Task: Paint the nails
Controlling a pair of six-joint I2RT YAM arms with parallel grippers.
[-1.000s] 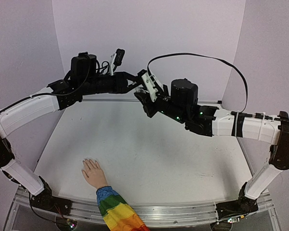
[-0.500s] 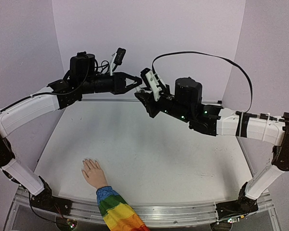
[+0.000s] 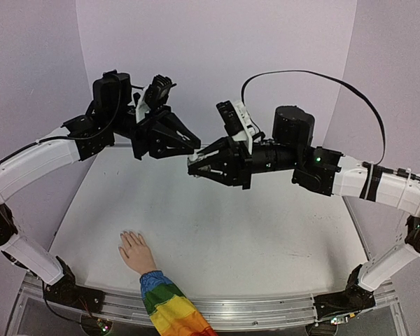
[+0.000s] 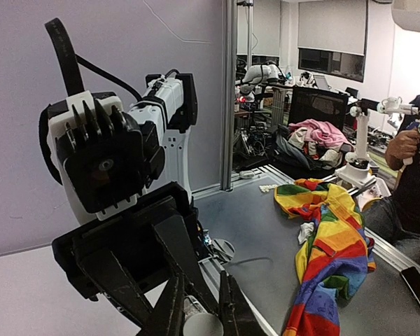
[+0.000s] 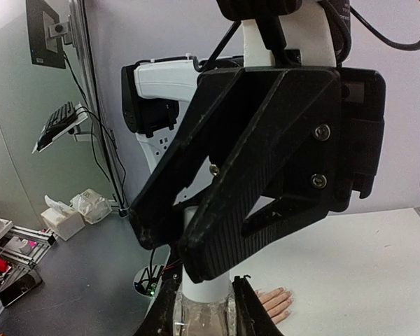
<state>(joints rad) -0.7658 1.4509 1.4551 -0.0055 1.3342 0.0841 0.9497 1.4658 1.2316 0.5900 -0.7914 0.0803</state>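
Observation:
The mannequin hand (image 3: 135, 250) lies palm down near the table's front left, with its rainbow sleeve (image 3: 169, 308) hanging over the edge. Its pale nails (image 3: 129, 233) point toward the back. The hand also shows in the right wrist view (image 5: 273, 305). High above the table's middle, my right gripper (image 3: 191, 166) is shut on the clear bottle (image 5: 204, 318). My left gripper (image 3: 194, 147) meets it tip to tip, with its fingers (image 5: 238, 203) clamped on the bottle's white cap (image 5: 206, 283). The cap also shows in the left wrist view (image 4: 199, 326).
The white table (image 3: 266, 224) has purple walls at the back and both sides. A metal rail (image 3: 252, 308) runs along the front edge. Off the table, the left wrist view shows a rainbow cloth (image 4: 332, 245) on a grey bench.
Both wrists have turned and dropped slightly. The right gripper now points left with the bottle, and the left gripper, open half a second ago, has closed on its cap.

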